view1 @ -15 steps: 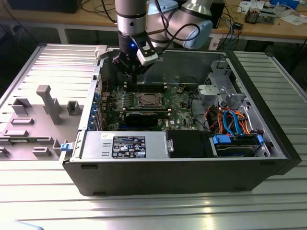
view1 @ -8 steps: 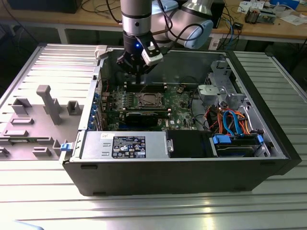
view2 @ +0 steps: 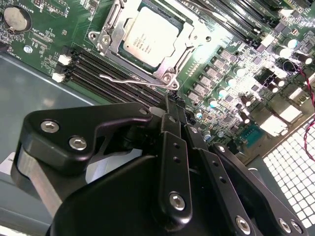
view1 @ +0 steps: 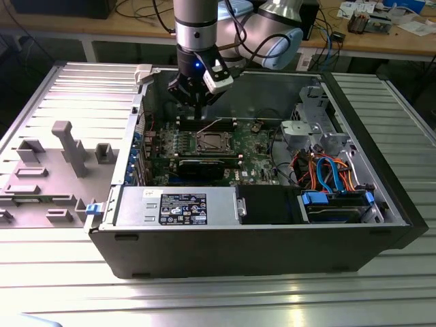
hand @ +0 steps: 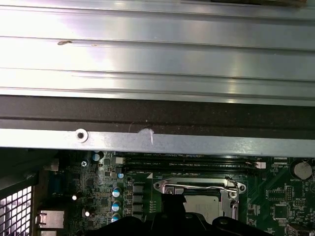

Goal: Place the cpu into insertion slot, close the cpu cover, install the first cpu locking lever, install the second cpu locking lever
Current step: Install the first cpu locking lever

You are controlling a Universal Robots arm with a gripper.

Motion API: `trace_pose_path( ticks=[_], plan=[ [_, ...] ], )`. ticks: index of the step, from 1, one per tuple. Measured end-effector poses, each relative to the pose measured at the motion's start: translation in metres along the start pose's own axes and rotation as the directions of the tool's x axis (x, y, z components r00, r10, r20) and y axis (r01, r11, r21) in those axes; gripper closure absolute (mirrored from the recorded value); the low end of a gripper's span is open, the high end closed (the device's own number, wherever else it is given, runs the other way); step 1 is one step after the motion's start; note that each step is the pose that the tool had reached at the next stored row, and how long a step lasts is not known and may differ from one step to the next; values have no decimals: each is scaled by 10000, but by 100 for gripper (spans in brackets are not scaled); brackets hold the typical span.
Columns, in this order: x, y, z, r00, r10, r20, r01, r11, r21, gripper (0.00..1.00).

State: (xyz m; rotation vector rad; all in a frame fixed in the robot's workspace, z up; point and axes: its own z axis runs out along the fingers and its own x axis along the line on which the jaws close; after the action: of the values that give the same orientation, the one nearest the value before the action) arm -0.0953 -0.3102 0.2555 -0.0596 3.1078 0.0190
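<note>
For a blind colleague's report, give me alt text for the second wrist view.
The cpu lies seated on a green motherboard, framed by the silver cpu cover. The black gripper is in the foreground, its tip near a thin wire lever.

The cpu has a smooth, satin metal top; the cover is bright bare metal; the gripper is matt black.

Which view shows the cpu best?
The second wrist view: the cpu lies whole and close, framed by the cpu cover. The exterior view shows it small and far; the first wrist view, partly behind the claw.
</note>
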Motion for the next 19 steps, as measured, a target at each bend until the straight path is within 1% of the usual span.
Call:
trace_pose_path(
  ticks=[9,11,13,15,18,19],
  plan=[
    [-3,0,1,10000,-1,0,1,10000,0,89],
    [-24,-1,9,10000,2,1,-2,10000,-40,89],
    [-57,-3,27,10000,36,2,-36,10000,-46,89],
    [-74,-4,40,10000,98,3,-98,9999,-51,89],
    [-80,-5,59,9999,127,5,-127,9998,-158,89],
    [-79,-4,61,9999,130,7,-129,9998,-169,89]
  ],
)
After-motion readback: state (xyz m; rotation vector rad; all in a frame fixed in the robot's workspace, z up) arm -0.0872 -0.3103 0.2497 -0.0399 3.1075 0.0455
